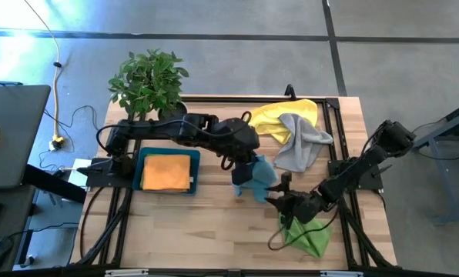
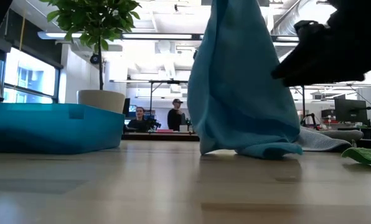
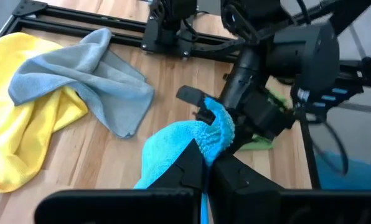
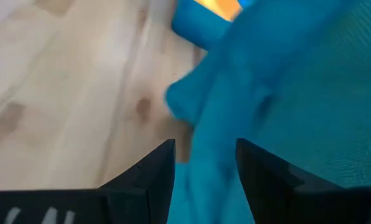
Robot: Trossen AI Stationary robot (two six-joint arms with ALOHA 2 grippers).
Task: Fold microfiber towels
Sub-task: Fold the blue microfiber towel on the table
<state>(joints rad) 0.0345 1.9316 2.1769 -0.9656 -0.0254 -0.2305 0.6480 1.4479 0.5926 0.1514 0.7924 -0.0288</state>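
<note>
A light blue towel (image 1: 259, 178) hangs at the table's middle from my left gripper (image 3: 205, 167), which is shut on its top. Its lower end (image 2: 260, 149) rests on the wood. My right gripper (image 4: 204, 158) is open and comes in low from the right. Its fingers stand on either side of a fold at the towel's side (image 3: 218, 118). A yellow towel (image 1: 279, 115) and a grey towel (image 1: 303, 145) lie crumpled at the far right. A lime green towel (image 1: 308, 235) lies near the front right. An orange towel (image 1: 168, 171), folded, lies in the teal tray (image 1: 143, 158). My left gripper pinches a bunched upper part of the light blue towel (image 3: 188, 138) between its two fingers, slanting down from above. The towel hangs slack below the fingers, with only its lower end on the table. My right gripper has the towel's fold between its open fingers; whether they touch it, I cannot tell.
A potted plant (image 1: 147, 81) stands at the far left corner. A black frame (image 1: 333, 115) runs along the table's edges. Bare wood (image 1: 214, 231) lies in front of the tray. People sit in the room beyond the table.
</note>
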